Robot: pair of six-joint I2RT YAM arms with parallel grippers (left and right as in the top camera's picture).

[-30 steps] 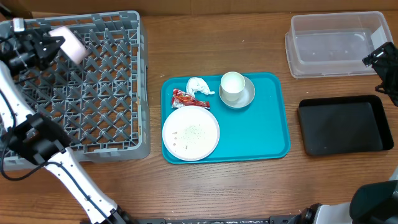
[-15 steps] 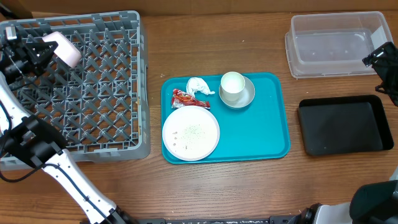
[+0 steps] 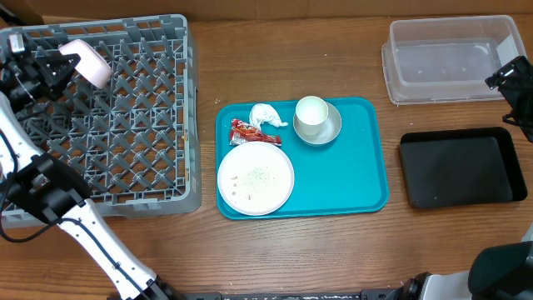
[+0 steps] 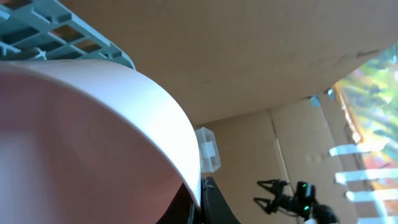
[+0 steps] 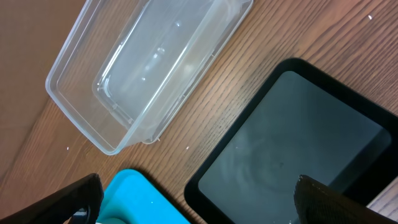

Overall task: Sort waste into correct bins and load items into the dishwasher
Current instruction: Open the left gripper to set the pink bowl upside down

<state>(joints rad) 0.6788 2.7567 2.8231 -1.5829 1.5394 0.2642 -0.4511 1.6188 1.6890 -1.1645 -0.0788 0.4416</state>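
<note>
Nearest the robot, the large round white plate [image 3: 275,193] sits on the teal rectangular plastic tray [image 3: 358,179], with green and brownish crumbs [image 3: 258,173] on it. Beyond lie the small red snack wrapper [image 3: 244,130], the crumpled white tissue [image 3: 266,115] and the small white cup [image 3: 311,114] on its small round white plate [image 3: 334,130], all unmoved. The right gripper [image 5: 196,186] hangs wide and empty over the shallow black rectangular tray [image 3: 458,167] and the clear rectangular plastic tub [image 3: 450,62]. Farthest, the left gripper [image 3: 60,68], clamped on the pale round bowl [image 3: 87,62], has barely moved over the rear-left part of the large grey lattice dish rack [image 3: 125,125], so release looks close.
</note>
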